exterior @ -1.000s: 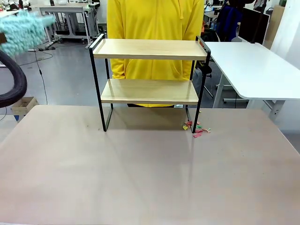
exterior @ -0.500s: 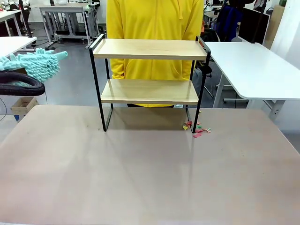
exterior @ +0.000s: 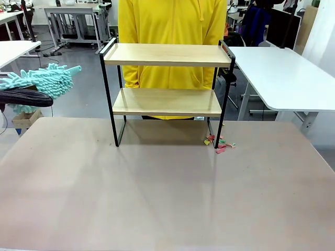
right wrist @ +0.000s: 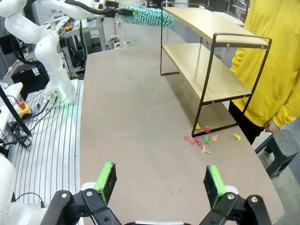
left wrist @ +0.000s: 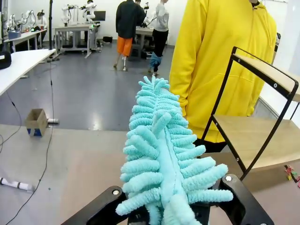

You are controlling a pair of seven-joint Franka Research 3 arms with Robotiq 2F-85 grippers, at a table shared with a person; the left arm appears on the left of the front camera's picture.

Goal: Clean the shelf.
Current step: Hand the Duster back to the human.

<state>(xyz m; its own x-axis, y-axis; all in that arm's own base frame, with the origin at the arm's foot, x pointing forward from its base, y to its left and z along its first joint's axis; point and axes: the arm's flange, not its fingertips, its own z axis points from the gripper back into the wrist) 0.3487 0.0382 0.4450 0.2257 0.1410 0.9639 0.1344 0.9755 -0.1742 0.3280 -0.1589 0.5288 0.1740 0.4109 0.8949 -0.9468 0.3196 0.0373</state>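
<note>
Left gripper (left wrist: 171, 213): jaws clamped on the base of a teal fluffy duster (left wrist: 161, 154), whose head sticks straight out ahead of the fingers. Right gripper (right wrist: 159, 180): jaws wide apart, nothing between the green pads, hanging over the near part of the table (exterior: 157, 198) and well back from the work.

Change over the last second: in the front view the duster (exterior: 44, 81) was up in the top left corner and blurred; it has since dropped and swung inward, and now lies roughly level, tip pointing toward the shelf (exterior: 167, 78). Judged: the left arm is bringing the duster to the person in yellow to hand it over, and no wiping has begun.

Shelf relative to the left jaws: ahead and off to one side, no contact. In the front view the tip sits at a height between the two boards, left of the black frame. The shelf stands at the far edge of the table, with a person in a yellow hoodie (exterior: 172, 31) right behind it.

Both boards look bare. Small coloured paper scraps (exterior: 219, 144) lie on the table by the shelf's right foot
</note>
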